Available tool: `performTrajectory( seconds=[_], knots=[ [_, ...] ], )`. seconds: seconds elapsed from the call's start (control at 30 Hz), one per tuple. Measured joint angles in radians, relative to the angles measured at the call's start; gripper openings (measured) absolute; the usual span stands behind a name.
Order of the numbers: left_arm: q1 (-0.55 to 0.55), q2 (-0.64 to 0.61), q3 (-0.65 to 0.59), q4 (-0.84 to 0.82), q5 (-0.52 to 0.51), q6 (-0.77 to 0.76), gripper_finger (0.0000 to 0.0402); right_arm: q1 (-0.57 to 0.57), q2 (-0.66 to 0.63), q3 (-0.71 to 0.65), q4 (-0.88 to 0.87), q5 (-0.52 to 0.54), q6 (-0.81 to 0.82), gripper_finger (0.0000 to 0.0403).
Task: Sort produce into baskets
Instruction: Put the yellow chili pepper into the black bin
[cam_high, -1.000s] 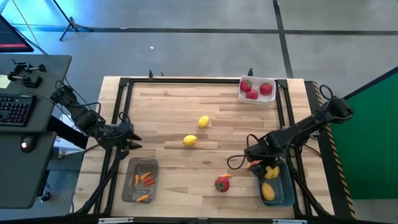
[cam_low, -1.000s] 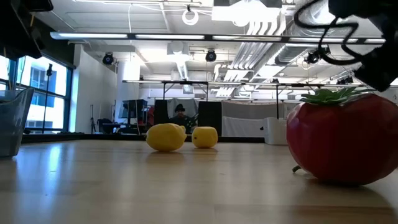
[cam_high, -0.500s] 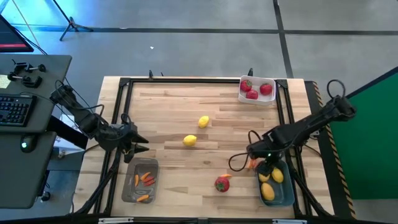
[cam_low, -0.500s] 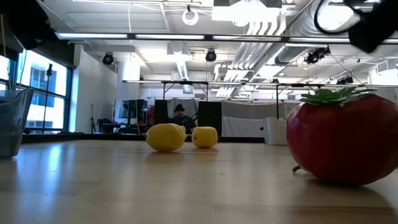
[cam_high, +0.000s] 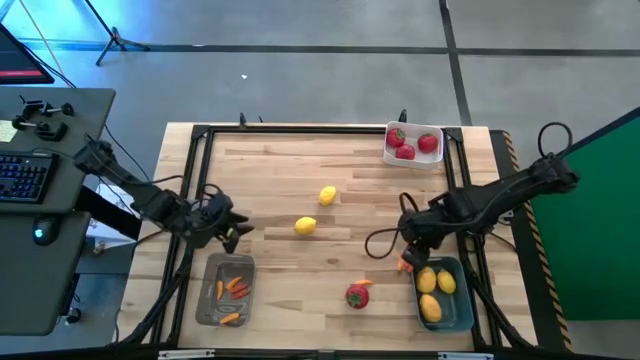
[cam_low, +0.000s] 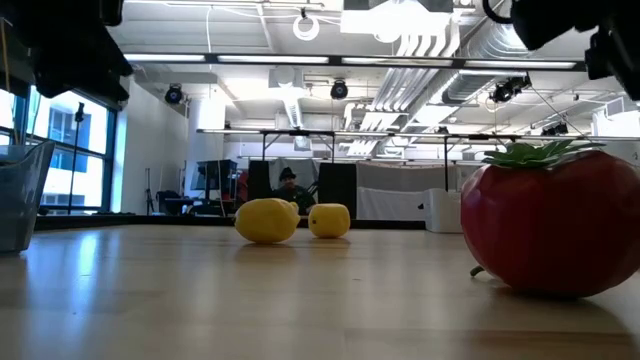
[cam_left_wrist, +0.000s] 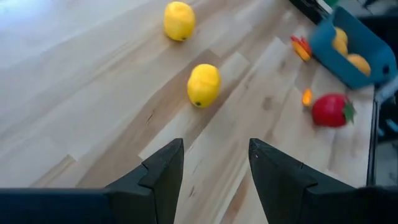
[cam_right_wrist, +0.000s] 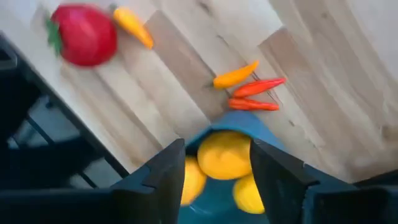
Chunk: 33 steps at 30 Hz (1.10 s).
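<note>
Overhead and wrist views of a two-arm sorting station. The left hand (cam_high: 228, 229) is held open and empty at the table's (cam_high: 290, 280) nine o'clock edge, just above the grey tray (cam_high: 224, 291), in which several peppers are seen. In the left wrist view its fingers (cam_left_wrist: 163, 168) are spread, with the nearer lemon (cam_left_wrist: 203, 84) framed ahead and the farther lemon (cam_left_wrist: 179, 20) beyond it. On the table these two lemons lie near the centre, one toward twelve o'clock (cam_high: 327, 196) and one toward nine o'clock (cam_high: 305, 226), well apart from every tray.

The right hand (cam_high: 412, 232) is held open and empty just beside the blue tray (cam_high: 462, 310), at its eleven o'clock corner; three lemons are seen in that tray. Loose peppers (cam_right_wrist: 247, 91) lie touching or just beside the tray's wall. A red fruit (cam_high: 357, 295) rests at six o'clock with a small pepper against it. The white tray (cam_high: 413, 159) at one o'clock holds three red fruits.

Risks, as judged: the oval lemons may roll away if a finger is brought down off-centre; the thin peppers beside the blue tray may be pinched against its wall, so that the tray is shoved; the pepper touching the red fruit may be dragged along if that fruit is gripped first
</note>
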<state>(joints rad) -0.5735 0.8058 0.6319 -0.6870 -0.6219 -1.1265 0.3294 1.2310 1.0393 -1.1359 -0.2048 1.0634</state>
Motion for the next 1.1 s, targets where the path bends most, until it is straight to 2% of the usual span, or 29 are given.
performTrajectory(
  seconds=[0.2,0.37,0.5,0.63,0.83,1.1],
  knots=[
    [0.064,0.039,0.000,0.006,-0.014,-0.096,0.0170,-0.045,0.002,-0.046,0.064,0.119,0.199,0.0198],
    [0.125,0.044,0.000,0.006,-0.044,-0.124,0.0170,-0.106,0.071,-0.074,0.118,0.128,0.331,0.0231],
    [0.155,0.042,0.000,0.005,-0.025,-0.084,0.0170,-0.147,0.171,-0.074,0.132,0.109,0.334,0.0235],
    [0.164,0.042,0.000,0.005,-0.013,-0.066,0.0170,-0.174,0.263,-0.074,0.130,0.043,0.351,0.0235],
    [0.164,0.043,0.001,0.005,-0.016,-0.068,0.0170,-0.192,0.346,-0.074,0.135,-0.021,0.308,0.0235],
    [0.164,0.047,0.001,0.006,-0.070,-0.076,0.0170,-0.208,0.417,-0.074,0.151,-0.095,0.148,0.0180]
  ],
)
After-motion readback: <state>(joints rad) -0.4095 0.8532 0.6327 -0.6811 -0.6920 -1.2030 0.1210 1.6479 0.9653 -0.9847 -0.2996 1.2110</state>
